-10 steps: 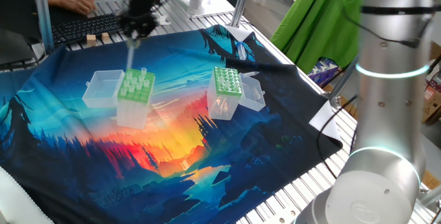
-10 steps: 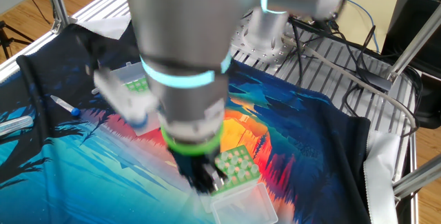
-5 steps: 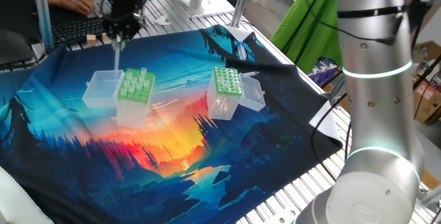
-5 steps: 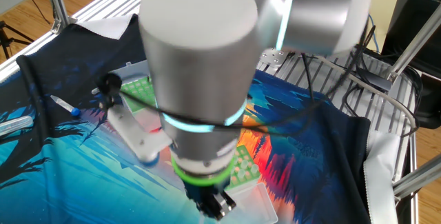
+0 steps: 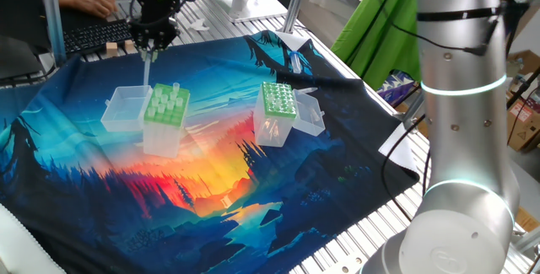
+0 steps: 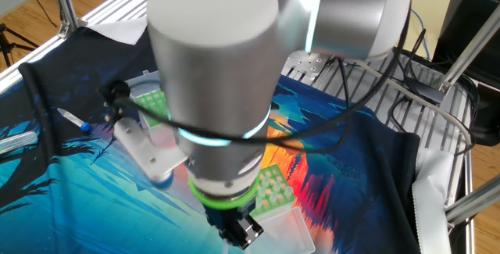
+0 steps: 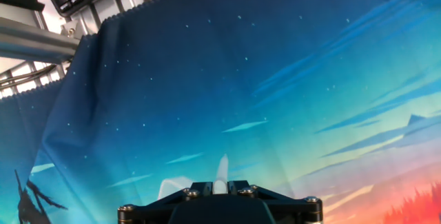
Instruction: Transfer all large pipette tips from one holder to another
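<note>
My gripper hangs above the far left of the cloth, shut on a large pipette tip that points straight down. It is over the open clear lid, just left of the holder with the light-green wide-holed top. Several more tips stand in that holder. The narrower box with the darker-green dotted top stands to the right, well away from the gripper. In the hand view the whitish tip shows between the fingers of the gripper, over bare blue cloth. In the other fixed view the arm hides part of both boxes.
A keyboard and a person's hand lie beyond the cloth's far edge. The arm's thick column stands at the right. A pen lies on the cloth. Green fabric hangs at the back right.
The gripper has moved left with the tip, from over the light-green top to over the open lid. In the last half second it shifted only slightly.
</note>
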`<state>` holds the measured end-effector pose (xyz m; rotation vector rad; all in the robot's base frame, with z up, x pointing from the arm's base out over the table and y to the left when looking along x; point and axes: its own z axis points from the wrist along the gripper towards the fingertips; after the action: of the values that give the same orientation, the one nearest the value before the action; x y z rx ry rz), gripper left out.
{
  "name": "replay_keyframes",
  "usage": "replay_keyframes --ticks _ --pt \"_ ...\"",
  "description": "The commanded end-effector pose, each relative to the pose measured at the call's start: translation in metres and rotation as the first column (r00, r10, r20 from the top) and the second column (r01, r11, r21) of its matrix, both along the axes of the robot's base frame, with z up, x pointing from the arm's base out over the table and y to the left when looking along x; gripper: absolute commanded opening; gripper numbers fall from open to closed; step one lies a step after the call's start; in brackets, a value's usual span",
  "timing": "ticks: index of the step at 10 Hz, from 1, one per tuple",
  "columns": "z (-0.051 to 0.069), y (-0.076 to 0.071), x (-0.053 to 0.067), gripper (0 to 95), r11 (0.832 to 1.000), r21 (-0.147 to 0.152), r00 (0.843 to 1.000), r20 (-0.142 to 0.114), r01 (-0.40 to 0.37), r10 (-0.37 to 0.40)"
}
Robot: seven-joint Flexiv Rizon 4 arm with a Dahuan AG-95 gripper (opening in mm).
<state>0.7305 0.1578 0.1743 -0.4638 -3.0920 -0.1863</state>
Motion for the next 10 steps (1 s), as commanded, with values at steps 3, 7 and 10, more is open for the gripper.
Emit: replay_keyframes --ticks 3,7,10 --pt "-0.0012 0.0002 -0.0037 0.0 1.0 -0.011 1.0 0.008 0.015 -0.015" --pt "-0.0005 -0.0007 -0.0041 0.0 1.0 -0.003 1.0 -0.004 0.004 -0.004" --pt "-0.0005 -0.0007 -0.0041 0.0 1.0 0.016 1.0 -0.009 0.003 -0.003"
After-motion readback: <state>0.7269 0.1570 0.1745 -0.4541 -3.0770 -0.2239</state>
